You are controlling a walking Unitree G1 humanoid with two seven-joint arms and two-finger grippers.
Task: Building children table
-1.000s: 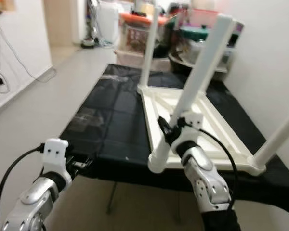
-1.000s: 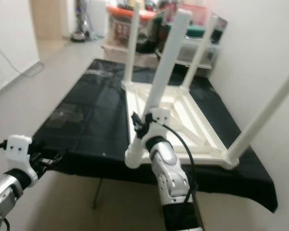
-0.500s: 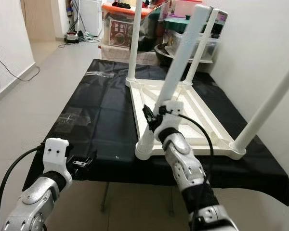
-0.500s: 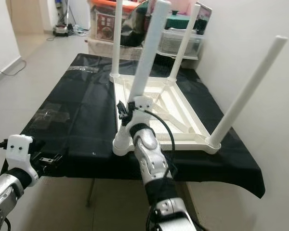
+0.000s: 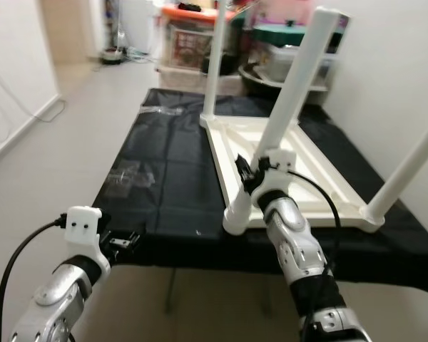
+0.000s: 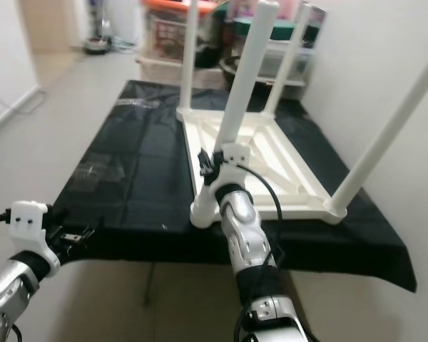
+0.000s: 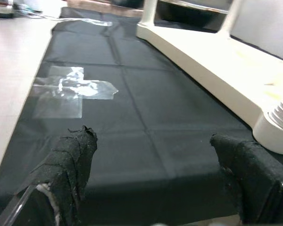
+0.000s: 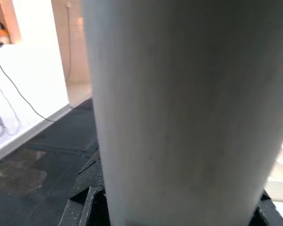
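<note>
Right jaws [image 5: 251,173] clamped on white table leg [image 5: 292,92], left jaws [image 7: 155,165] apart above black-covered surface [image 5: 164,178], storage bins [image 5: 192,43] behind.

Table [image 5: 285,178] – smooth white plastic; cloth [image 5: 164,178] – matt black.

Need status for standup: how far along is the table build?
Done: all four legs stand in the upturned white tabletop on the black-covered table. In hand: right gripper is shut on the near-left leg just above its socket. Left gripper is open and idle. Left: screwing the near-left leg fully in, then flipping the table upright.
</note>
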